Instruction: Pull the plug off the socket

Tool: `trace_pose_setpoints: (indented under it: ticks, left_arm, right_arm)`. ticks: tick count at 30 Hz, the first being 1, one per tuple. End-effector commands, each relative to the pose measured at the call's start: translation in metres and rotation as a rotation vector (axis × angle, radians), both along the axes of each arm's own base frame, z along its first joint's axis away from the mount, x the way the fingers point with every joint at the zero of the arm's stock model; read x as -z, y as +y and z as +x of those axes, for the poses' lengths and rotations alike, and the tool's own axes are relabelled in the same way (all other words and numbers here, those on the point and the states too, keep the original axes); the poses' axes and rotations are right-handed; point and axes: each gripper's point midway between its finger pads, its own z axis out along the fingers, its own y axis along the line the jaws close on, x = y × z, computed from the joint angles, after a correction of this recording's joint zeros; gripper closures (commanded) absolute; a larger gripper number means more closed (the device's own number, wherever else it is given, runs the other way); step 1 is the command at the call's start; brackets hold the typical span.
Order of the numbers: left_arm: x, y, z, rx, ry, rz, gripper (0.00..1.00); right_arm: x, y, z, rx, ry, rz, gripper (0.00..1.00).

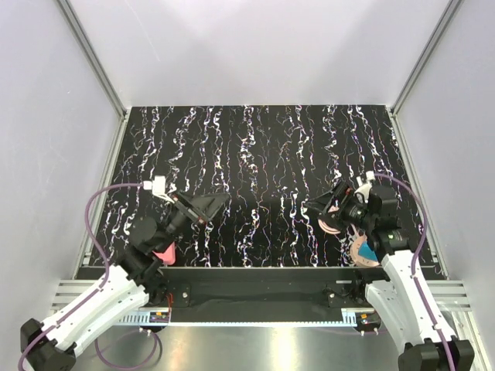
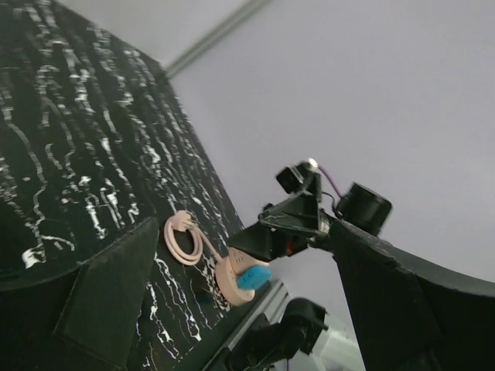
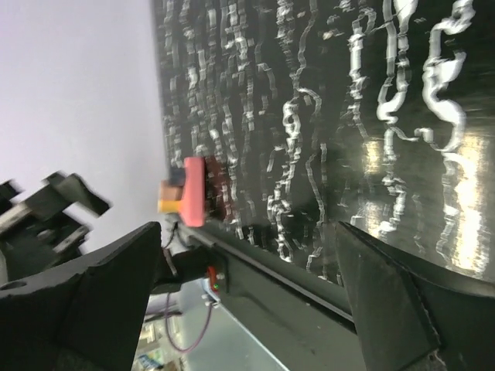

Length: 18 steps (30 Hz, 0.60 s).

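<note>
The table (image 1: 263, 154) is black with white marbling. Seen from above, the socket (image 2: 230, 277), a round peach piece, lies at about 5 o'clock near the front edge, partly hidden under the right arm. The blue plug (image 2: 254, 278) is seated in it. A peach cable (image 2: 184, 239) lies coiled just beside the socket, on its 10 o'clock side.

The left gripper (image 1: 207, 207) hangs over the table at about 8 o'clock, with its jaws spread wide and nothing between them. The right gripper (image 1: 323, 207) hangs at about 4 o'clock, with its jaws also wide apart and empty. It is near the socket but not touching it.

A pink block (image 3: 193, 193) with an orange piece on one side (what it is cannot be told) lies at 7 o'clock by the front edge, below the left arm and well apart from the socket.
</note>
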Motion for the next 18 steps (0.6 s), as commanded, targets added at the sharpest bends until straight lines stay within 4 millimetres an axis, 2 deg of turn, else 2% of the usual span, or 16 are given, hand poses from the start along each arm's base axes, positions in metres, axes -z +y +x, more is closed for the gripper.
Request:
trace_pose_setpoints:
  ticks: [1, 2, 3, 7, 9, 13, 17, 18]
  left_arm:
    - [0.017, 0.025, 0.019, -0.179, 0.196, 0.103, 0.01]
    - [0.018, 0.027, 0.020, -0.192, 0.214, 0.118, 0.01]
    - [0.018, 0.030, 0.018, -0.201, 0.227, 0.135, 0.01]
    - [0.016, 0.043, 0.015, -0.241, 0.252, 0.158, 0.01]
    - [0.020, 0.051, 0.010, -0.254, 0.272, 0.229, 0.01]
    - [0.009, 0.056, 0.002, -0.232, 0.176, 0.359, 0.01]
    - [0.008, 0.064, 0.002, -0.258, 0.178, 0.394, 0.01]
    - [0.008, 0.066, 0.001, -0.261, 0.191, 0.407, 0.01]
  right_arm:
    - [-0.004, -0.026, 0.013, 0.087, -0.011, -0.184, 0.00]
    - [0.001, -0.028, 0.014, 0.096, 0.027, -0.204, 0.00]
    - [-0.006, -0.030, 0.019, 0.113, 0.025, -0.209, 0.00]
    - [-0.015, -0.018, 0.020, -0.002, -0.013, -0.203, 0.00]
    - [-0.012, -0.014, 0.020, -0.031, -0.016, -0.191, 0.00]
    - [-0.014, 0.005, 0.015, -0.158, -0.040, -0.104, 0.00]
    - [-0.005, 0.024, 0.025, -0.260, -0.040, -0.021, 0.00]
    - [-0.005, 0.035, 0.023, -0.297, -0.036, -0.010, 0.00]
